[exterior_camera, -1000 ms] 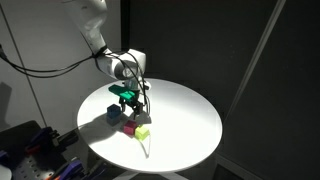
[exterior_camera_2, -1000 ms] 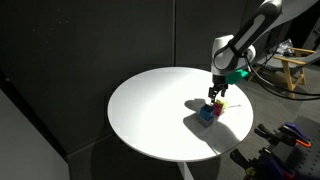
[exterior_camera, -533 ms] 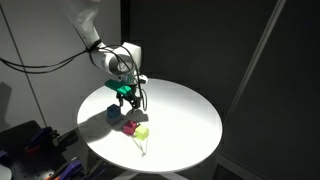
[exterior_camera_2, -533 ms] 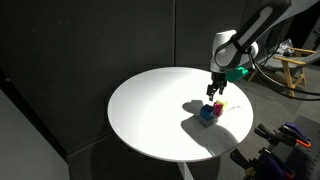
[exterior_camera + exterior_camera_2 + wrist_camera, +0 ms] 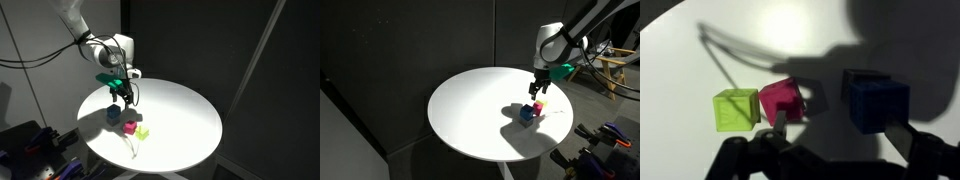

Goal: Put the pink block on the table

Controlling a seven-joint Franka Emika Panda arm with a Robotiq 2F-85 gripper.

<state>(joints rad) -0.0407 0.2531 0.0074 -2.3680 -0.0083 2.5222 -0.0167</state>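
Observation:
The pink block (image 5: pixel 783 100) rests on the white round table (image 5: pixel 680 60), touching the yellow-green cube (image 5: pixel 736 109), with the dark blue cube (image 5: pixel 876 100) a little apart on its other side. In both exterior views the four cubes sit together: pink block (image 5: pixel 129 127) (image 5: pixel 537 107), blue cube (image 5: pixel 113 115) (image 5: pixel 526 113) on top of a dark grey one, yellow-green cube (image 5: pixel 143 131) (image 5: pixel 542 103). My gripper (image 5: pixel 840 132) is open and empty, hovering above the cubes (image 5: pixel 122 92) (image 5: pixel 538 88). Its fingers (image 5: pixel 902 130) frame the gap between pink and blue.
The table top (image 5: pixel 185 115) (image 5: pixel 470 105) is bare white beyond the cubes, with its edge close to them (image 5: pixel 560 125). Dark curtains surround the scene. Cables hang from the arm and equipment sits beside the table.
My gripper has risen away from the cubes over the last second. The four cubes have stayed where they were on the table.

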